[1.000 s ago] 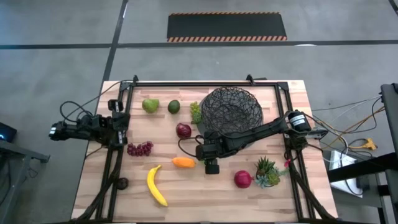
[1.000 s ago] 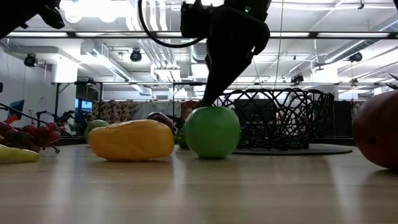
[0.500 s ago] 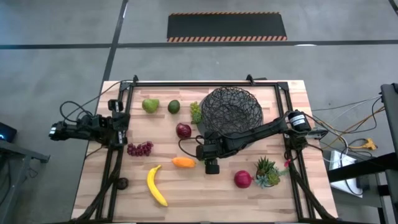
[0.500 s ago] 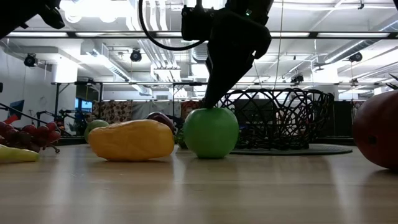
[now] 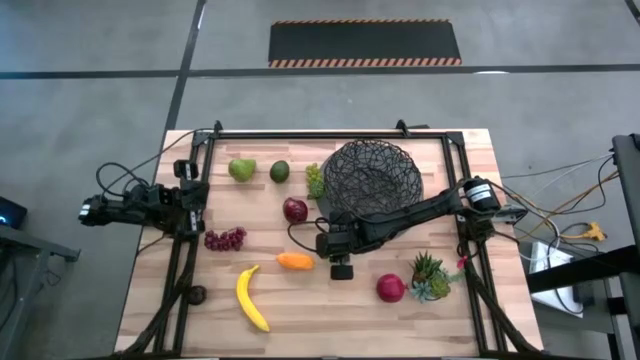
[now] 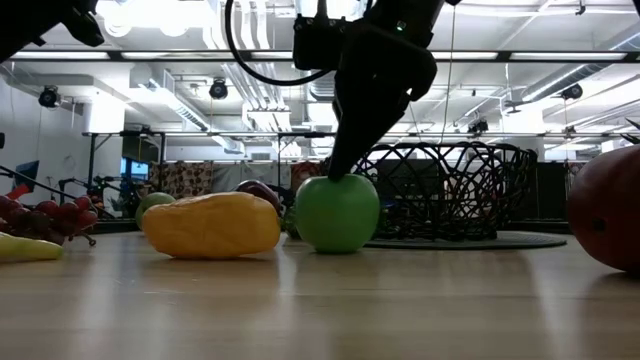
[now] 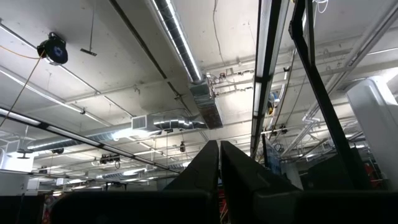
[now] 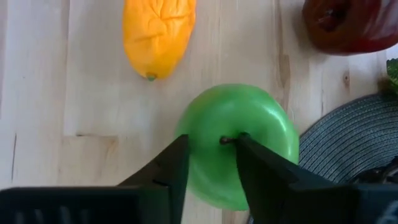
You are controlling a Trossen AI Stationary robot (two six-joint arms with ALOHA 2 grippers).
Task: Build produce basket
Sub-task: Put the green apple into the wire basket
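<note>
Right hand [image 8: 208,155] sat on top of the green apple [image 8: 236,143] at frame centre in the high view, fingers [image 8: 171,168] pinched at the stem area; grip looked partial (fingers closing, apple on the table [image 5: 470,150]). Step in hand: grasping the apple, with the basket [image 5: 372,178] just above it in frame. Next move likely needs a firm close, lift, short carry over the rim. Arm stretched in from the right edge, wrist angled down. Left hand [image 5: 95,212] was parked closed above the table's left side.
</note>
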